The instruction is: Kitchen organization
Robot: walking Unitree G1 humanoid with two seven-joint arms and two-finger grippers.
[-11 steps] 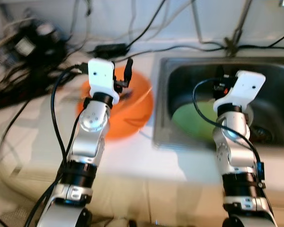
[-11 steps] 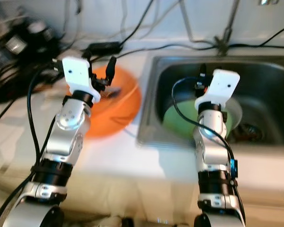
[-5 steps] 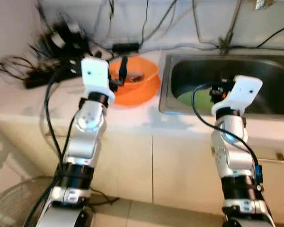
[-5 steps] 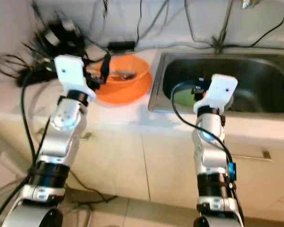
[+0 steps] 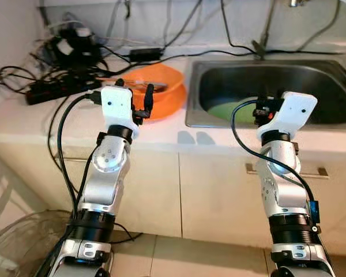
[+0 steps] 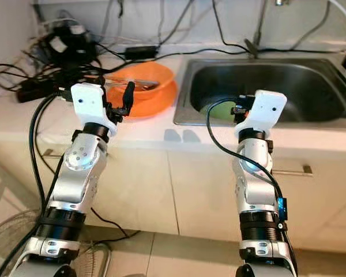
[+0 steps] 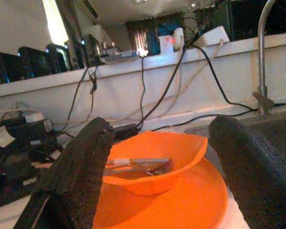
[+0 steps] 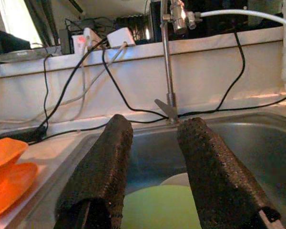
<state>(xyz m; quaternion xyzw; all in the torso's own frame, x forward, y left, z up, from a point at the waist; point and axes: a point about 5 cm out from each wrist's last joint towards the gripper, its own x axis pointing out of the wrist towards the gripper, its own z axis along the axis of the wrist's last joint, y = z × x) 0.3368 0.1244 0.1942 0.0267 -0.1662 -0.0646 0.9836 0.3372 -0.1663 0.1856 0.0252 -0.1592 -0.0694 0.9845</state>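
Observation:
An orange bowl (image 5: pixel 153 81) with a pale-handled utensil (image 7: pixel 138 163) in it sits on an orange plate (image 7: pixel 181 200) on the white counter, just left of the steel sink (image 5: pixel 311 81). A green plate (image 8: pixel 157 207) lies in the sink. My left gripper (image 7: pixel 162 126) is open wide, held short of the bowl and pointing at it. Facing the sink from the counter's front edge, my right gripper (image 8: pixel 157 129) is open and holds nothing.
Power strips and a tangle of black cables (image 5: pixel 63 52) crowd the counter's back left. A faucet (image 8: pixel 168 62) rises behind the sink. White cabinet fronts with a handle (image 5: pixel 317 171) are below, and a wire fan guard (image 5: pixel 17 242) stands on the floor at left.
The camera has drawn back from the counter, so cabinet fronts and floor are in sight. Both arms keep the same raised pose, farther from the bowl and sink than before.

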